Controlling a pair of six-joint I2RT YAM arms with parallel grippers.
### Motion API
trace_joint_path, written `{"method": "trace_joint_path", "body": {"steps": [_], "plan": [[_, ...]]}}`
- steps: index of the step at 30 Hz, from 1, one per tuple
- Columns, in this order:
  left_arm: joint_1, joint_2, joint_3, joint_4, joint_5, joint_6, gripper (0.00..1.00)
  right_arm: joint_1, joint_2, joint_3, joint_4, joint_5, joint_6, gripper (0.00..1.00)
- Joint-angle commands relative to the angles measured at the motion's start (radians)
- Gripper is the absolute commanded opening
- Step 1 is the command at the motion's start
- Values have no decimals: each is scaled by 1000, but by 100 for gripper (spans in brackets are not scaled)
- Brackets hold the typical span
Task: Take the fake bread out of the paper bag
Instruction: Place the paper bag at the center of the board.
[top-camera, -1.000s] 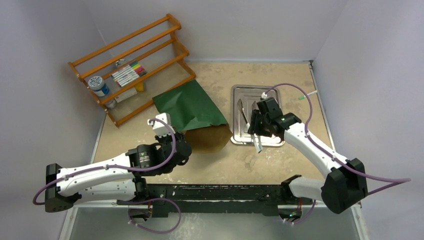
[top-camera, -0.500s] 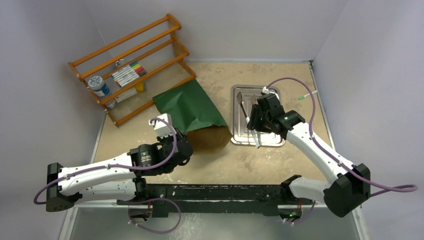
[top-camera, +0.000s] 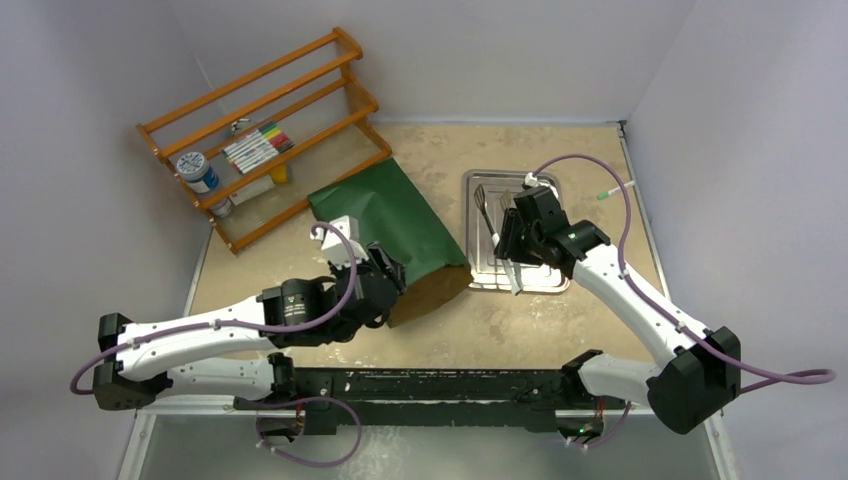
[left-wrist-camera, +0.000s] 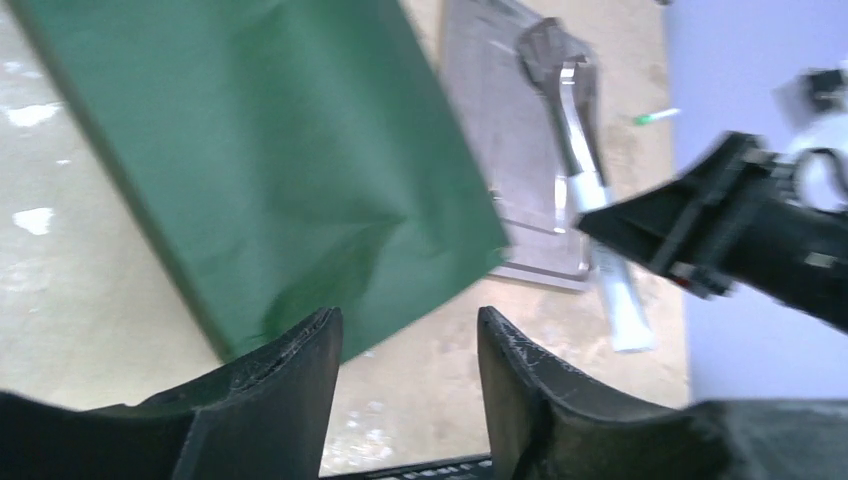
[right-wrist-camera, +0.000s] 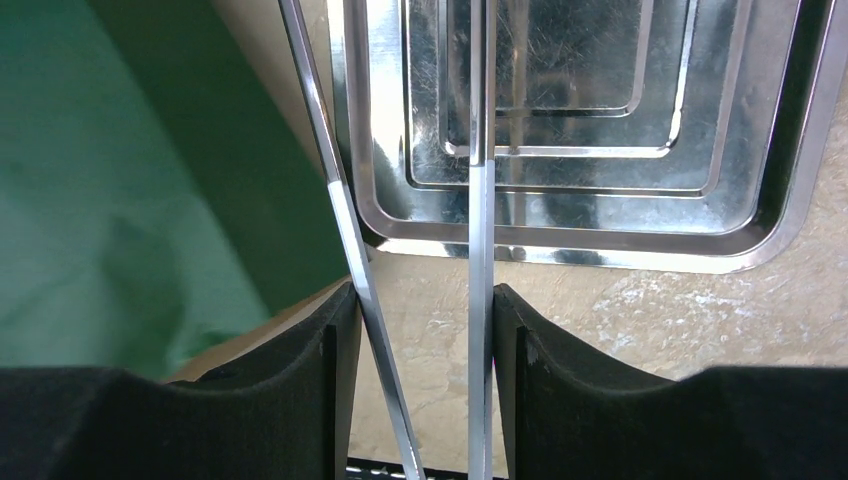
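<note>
The dark green paper bag (top-camera: 385, 215) lies flat on the table, and a strip of its brown inside shows at the near mouth. No fake bread shows in any view. My left gripper (top-camera: 393, 280) is at the bag's near mouth edge. In the left wrist view it (left-wrist-camera: 405, 315) is open with only bare table between the fingers, and the bag (left-wrist-camera: 260, 150) lies just beyond. My right gripper (right-wrist-camera: 422, 290) is shut on the metal tongs (right-wrist-camera: 340, 200), squeezing both blades. It (top-camera: 508, 250) hovers over the tray's near left corner.
The silver tray (top-camera: 545, 185) lies right of the bag, with the tongs' head (top-camera: 485, 212) over it. A wooden rack (top-camera: 265, 130) with markers and a jar stands at the back left. A green-tipped pen (top-camera: 605, 195) lies by the right wall.
My left gripper has opened and moved right, up against the bag's mouth. The bag's mouth has flattened, so less brown inside shows. The right gripper with the tongs rose slightly.
</note>
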Motion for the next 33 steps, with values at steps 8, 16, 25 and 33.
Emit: {"method": "trace_joint_path", "body": {"steps": [8, 16, 25, 33], "plan": [[-150, 127, 388, -175, -272, -54, 58, 3, -8, 52, 34, 8, -8, 42], [20, 27, 295, -699, -726, -927, 71, 3, 7, 46, 72, -12, -21, 42], [467, 73, 373, -683, -725, -637, 88, 3, 30, 62, 102, -31, -48, 42], [1049, -34, 221, 125, -33, 187, 86, 2, 58, 96, 114, -38, -76, 42]]}}
